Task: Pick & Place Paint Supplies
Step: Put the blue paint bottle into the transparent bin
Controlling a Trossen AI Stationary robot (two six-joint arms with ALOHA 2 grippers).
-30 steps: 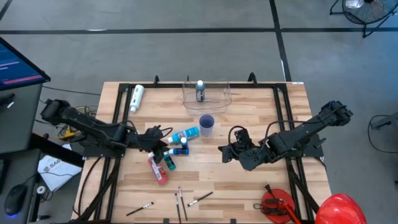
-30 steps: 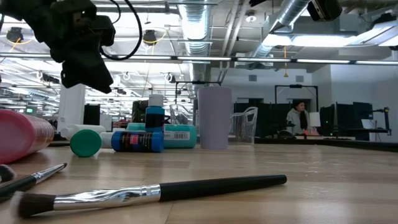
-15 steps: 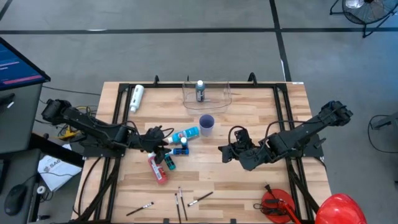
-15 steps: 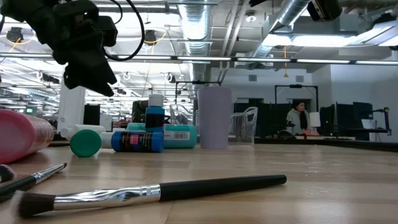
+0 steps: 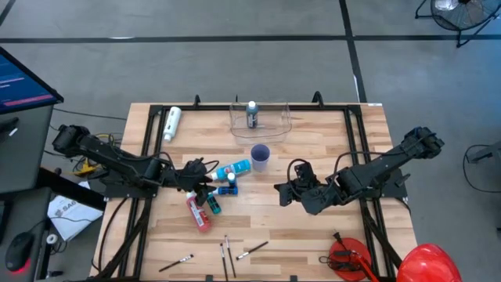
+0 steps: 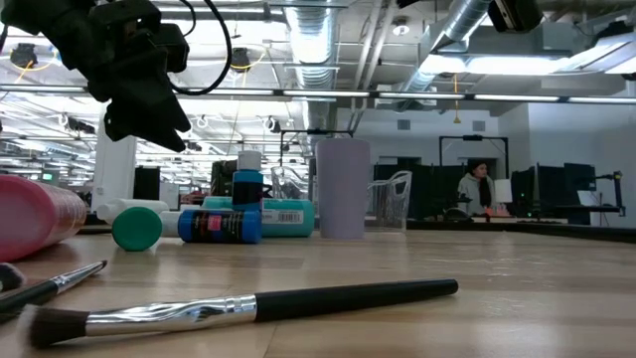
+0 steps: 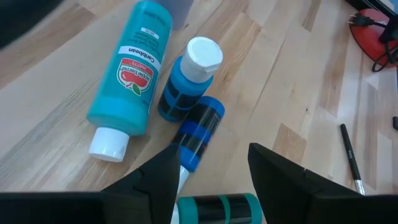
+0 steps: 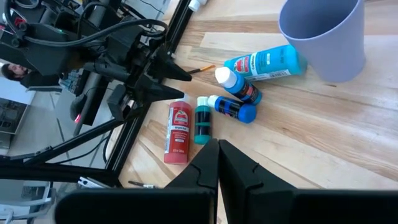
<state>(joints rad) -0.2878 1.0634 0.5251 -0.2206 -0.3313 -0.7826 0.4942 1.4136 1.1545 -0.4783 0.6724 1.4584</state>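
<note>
- I have the left gripper (image 7: 208, 171) hanging above the cluster of paint bottles, fingers spread and nothing between them; I read this as lining up a pick.
- Right under the gap lies the dark blue bottle (image 7: 200, 132) on its side, its length running roughly with the gap, so I judge the fingers would straddle its width.
- Just beyond it stands a small blue white-capped bottle (image 7: 188, 78), touching or nearly touching it. The big teal bottle (image 7: 130, 74) lies beside that one. Tight neighbours could get nudged.
- Nearest the fingers lies the green bottle (image 7: 217, 208); the red tube (image 8: 178, 130) is next to it.
- The right gripper (image 8: 217, 151) waits well apart, fingers pressed together, facing the cluster and the purple cup (image 8: 323, 34).
- The clear tub (image 5: 260, 120), far past the cup, already holds one bottle, so it looks like the drop spot.
- Brushes (image 5: 228, 254) lie untouched at the near edge.
</note>
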